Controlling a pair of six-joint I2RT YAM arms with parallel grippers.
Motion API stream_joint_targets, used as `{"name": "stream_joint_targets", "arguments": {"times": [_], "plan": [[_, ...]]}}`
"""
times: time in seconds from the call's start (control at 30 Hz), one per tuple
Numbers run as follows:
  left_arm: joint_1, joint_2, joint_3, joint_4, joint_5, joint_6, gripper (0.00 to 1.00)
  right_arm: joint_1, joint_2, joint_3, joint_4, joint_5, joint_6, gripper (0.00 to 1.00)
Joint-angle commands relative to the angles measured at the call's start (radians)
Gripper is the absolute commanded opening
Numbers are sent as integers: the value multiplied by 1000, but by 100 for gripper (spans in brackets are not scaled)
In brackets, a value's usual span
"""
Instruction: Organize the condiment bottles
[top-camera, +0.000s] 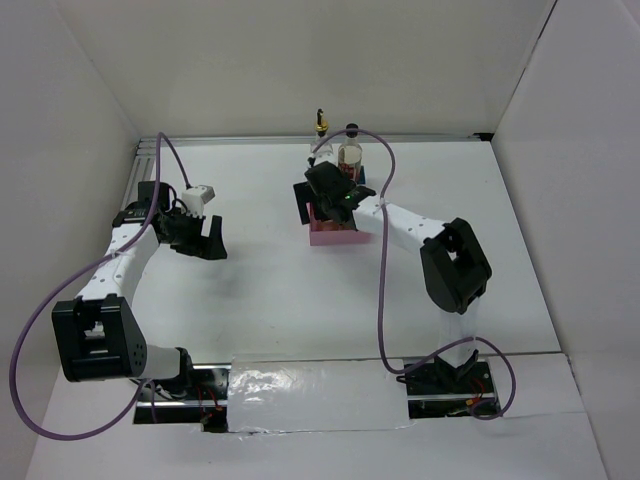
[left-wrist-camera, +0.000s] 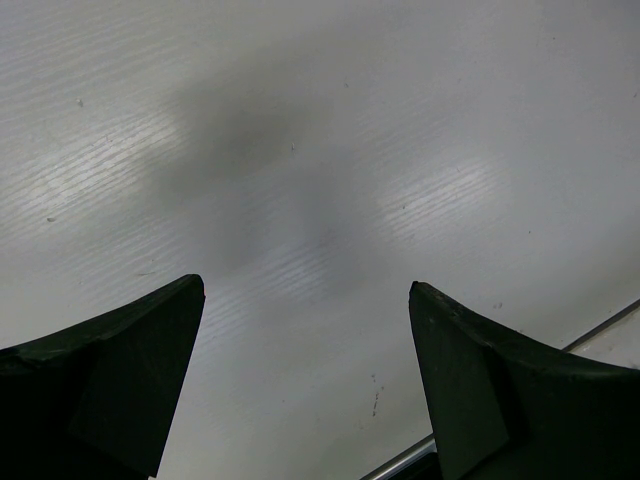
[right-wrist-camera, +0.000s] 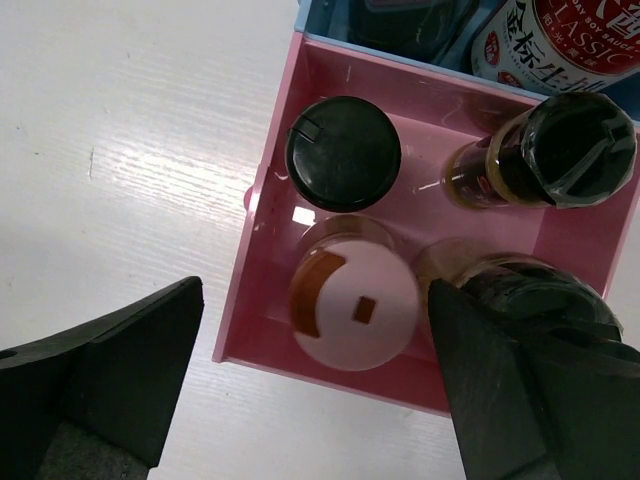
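Pink tray (right-wrist-camera: 425, 135) packed with three dark-lidded jars (right-wrist-camera: 343, 152) and pink-capped shaker (right-wrist-camera: 357, 305); tall bottles (top-camera: 350, 150) just behind. Looks nearly done. Right fingers (right-wrist-camera: 110, 360) spread above it; left fingers (left-wrist-camera: 120, 370) spread, empty, well left.

A pink tray (right-wrist-camera: 266, 292) stood on the white table (top-camera: 270, 290), and a blue tray (right-wrist-camera: 312, 18) lay just beside its far wall.
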Motion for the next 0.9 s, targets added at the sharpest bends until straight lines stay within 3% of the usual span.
{"name": "stream_joint_targets", "arguments": {"times": [0.0, 0.3, 0.5, 0.57, 0.7, 0.87], "plan": [[-4, 0, 25, 13, 18, 19, 96, 2, -43, 12, 29, 19, -9, 100], [-4, -2, 31, 12, 15, 23, 96, 27, -148, 116, 4, 4, -58, 100], [-4, -17, 39, 6, 15, 23, 96, -28, -228, 198, -49, -30, -89, 100], [-4, -29, 40, 4, 11, 23, 96, -127, -267, 195, -75, -185, -137, 100], [-4, -45, 43, -3, 8, 23, 96, -330, -261, 215, -322, -347, -153, 99], [-3, -66, 39, -16, -7, 23, 96, -646, -257, 95, -461, -420, -14, 100]]}}
